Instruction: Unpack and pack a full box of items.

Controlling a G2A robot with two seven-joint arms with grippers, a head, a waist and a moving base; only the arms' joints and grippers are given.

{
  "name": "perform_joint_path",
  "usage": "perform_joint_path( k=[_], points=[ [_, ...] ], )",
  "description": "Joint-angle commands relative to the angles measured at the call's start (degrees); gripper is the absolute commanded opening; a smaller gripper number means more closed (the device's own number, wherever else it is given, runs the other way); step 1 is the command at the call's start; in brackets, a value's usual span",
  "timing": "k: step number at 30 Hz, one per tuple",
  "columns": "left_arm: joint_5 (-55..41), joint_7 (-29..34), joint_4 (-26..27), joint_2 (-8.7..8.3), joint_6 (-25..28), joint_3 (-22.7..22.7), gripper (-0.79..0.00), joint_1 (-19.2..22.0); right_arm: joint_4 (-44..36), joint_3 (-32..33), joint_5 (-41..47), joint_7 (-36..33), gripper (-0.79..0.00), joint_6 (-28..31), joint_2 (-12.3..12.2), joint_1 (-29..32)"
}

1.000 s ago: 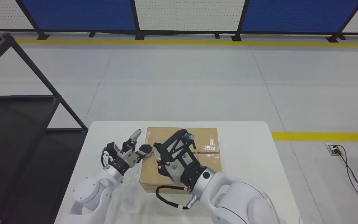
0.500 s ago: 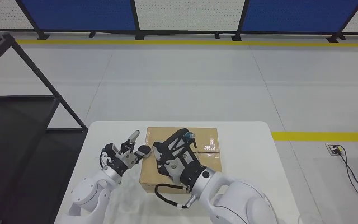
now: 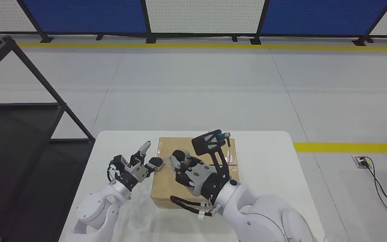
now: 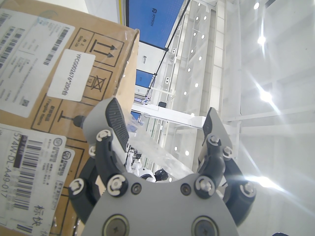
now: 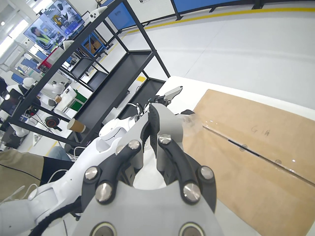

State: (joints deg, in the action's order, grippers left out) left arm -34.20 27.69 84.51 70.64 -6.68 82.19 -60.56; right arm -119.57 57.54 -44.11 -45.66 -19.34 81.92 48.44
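Closest in, the right gripper (image 5: 153,121) sits low over the near-left part of the box (image 3: 172,144), jaws clenched flat together. Its tips aim at the box's left edge, where a crumpled bit of clear tape (image 5: 189,121) sticks up off the end of the seam (image 5: 246,147). Honestly can't tell if it has the tape pinched or is just closed right next to it. A bit further out, the left gripper (image 4: 163,114) hangs by the box's left side wall, jaws released wide, one pad just beside the cardboard. The tape film shows in the gap between its fingers in the left wrist view. The box looks closed along the seam and sits mid table (image 3: 266,163). My read: this is the un-taping step, so very early in the job. To do it well I'd pull the tape low and along the seam rather than straight up, so it peels instead of snapping or lifting the box. I'd also press the left pad on the side wall so the box doesn't slide. Versus a second ago, the right wrist has rolled over, its black bracket (image 3: 210,140) swinging from mid-box toward the far right edge. The left gripper and box have barely budged.
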Motion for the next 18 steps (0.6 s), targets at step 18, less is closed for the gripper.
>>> perform_joint_path(
  k=[18],
  points=[
    [0.04,-0.24,0.42,-0.08,0.26,-0.29,-0.095,-0.29,1.87,1.72,1.01,3.84,-0.785,-6.42,0.49,0.84]
  ],
)
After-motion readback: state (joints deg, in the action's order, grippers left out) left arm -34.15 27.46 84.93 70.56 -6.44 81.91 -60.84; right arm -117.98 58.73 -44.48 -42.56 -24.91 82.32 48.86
